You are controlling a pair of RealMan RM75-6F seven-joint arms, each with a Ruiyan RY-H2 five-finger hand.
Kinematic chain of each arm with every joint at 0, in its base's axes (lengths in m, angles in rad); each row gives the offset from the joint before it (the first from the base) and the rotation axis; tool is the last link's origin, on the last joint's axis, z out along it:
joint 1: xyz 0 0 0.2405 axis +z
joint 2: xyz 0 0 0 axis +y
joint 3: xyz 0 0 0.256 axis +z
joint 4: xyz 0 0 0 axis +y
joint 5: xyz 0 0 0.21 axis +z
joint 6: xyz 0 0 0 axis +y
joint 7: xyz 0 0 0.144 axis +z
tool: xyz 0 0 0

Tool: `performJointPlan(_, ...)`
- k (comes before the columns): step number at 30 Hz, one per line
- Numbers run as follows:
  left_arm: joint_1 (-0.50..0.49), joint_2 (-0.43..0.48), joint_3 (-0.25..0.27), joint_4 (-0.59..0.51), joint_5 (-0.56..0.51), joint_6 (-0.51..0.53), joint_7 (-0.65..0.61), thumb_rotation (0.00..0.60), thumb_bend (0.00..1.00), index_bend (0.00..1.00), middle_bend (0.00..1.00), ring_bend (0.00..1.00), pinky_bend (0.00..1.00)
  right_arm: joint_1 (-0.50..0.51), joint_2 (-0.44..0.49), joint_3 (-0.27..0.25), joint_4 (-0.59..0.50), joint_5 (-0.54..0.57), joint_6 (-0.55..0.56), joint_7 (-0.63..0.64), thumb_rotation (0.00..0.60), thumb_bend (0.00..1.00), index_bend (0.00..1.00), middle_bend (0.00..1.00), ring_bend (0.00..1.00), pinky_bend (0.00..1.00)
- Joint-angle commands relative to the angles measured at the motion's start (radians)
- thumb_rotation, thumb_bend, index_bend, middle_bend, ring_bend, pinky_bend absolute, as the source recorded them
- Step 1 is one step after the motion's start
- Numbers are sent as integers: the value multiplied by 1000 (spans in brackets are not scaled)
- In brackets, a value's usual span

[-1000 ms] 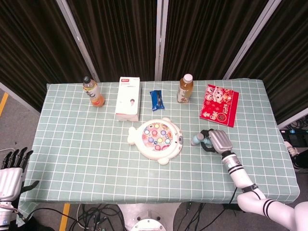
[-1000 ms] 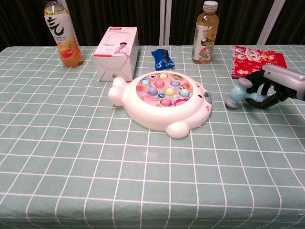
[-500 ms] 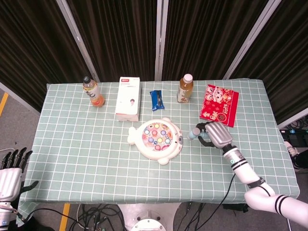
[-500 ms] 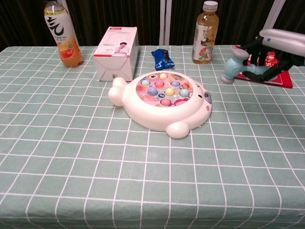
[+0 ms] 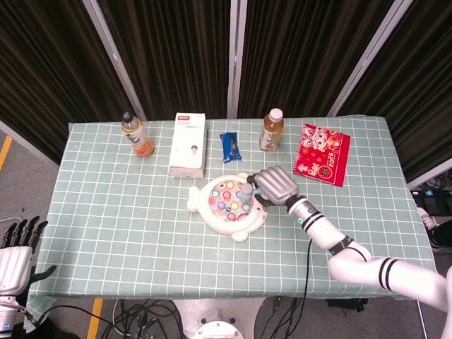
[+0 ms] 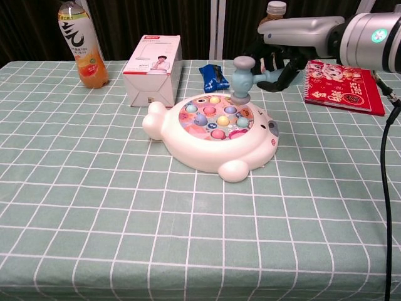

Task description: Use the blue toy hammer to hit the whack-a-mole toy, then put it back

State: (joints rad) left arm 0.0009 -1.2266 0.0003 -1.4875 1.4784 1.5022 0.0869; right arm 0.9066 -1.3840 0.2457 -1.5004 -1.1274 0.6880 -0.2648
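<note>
My right hand (image 5: 277,185) (image 6: 285,47) grips the handle of the blue toy hammer (image 6: 242,78) (image 5: 244,192). The hammer's head hangs just above the right side of the whack-a-mole toy (image 6: 210,133) (image 5: 227,204), a white animal-shaped base with several coloured buttons. Whether the head touches the buttons cannot be told. My left hand (image 5: 15,247) hangs off the table's left edge in the head view, fingers apart and holding nothing.
A white box (image 6: 153,69), a blue packet (image 6: 213,77), an orange drink bottle (image 6: 82,44) and a tea bottle (image 5: 271,130) stand along the back. A red notebook (image 6: 341,86) lies at the right. The table (image 6: 125,207) has a green checked cloth.
My right hand has lifted the hammer from the table at the right and carried it left, over the whack-a-mole toy. The left hand has not moved.
</note>
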Motion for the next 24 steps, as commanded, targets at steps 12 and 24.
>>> performJointPlan(12,7,-12,1,22,5,11,-17,600,39,105,36,0,0,35,-13,-51,-59,97,57,-104,600,528,739,641,505,614)
performJointPlan(24,13,-11,2,19,7,19,-15,600,39,105,35,0,0,94,-69,-71,-5,128,33,-150,600,527,739,641,505,614)
